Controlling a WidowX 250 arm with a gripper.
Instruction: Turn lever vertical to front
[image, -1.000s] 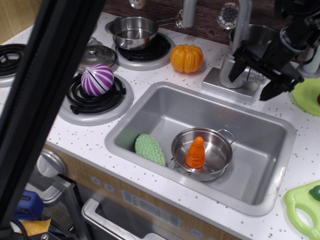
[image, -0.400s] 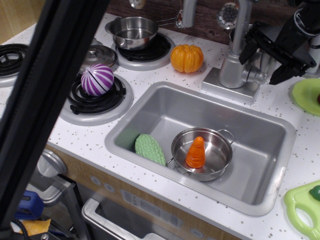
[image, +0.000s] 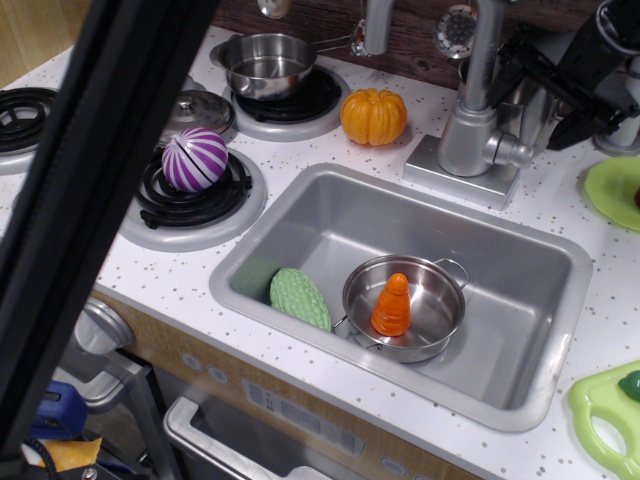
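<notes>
The silver faucet stands behind the sink on a square base. The lever is a silver-grey handle on the right side of the faucet body, standing upright from the end of a short stub. My black gripper is at the top right, behind and to the right of the faucet, a little above the lever and apart from it. Its two fingers are spread and hold nothing. The upper part of the arm runs out of frame.
The steel sink holds a small pot with an orange piece and a green item. An orange pumpkin, a purple striped ball, a back pot and green plates surround it. A black bar blocks the left.
The gripper has moved up and back to the right, away from the lever and the faucet base where it was a second ago. Its fingers stay spread.
</notes>
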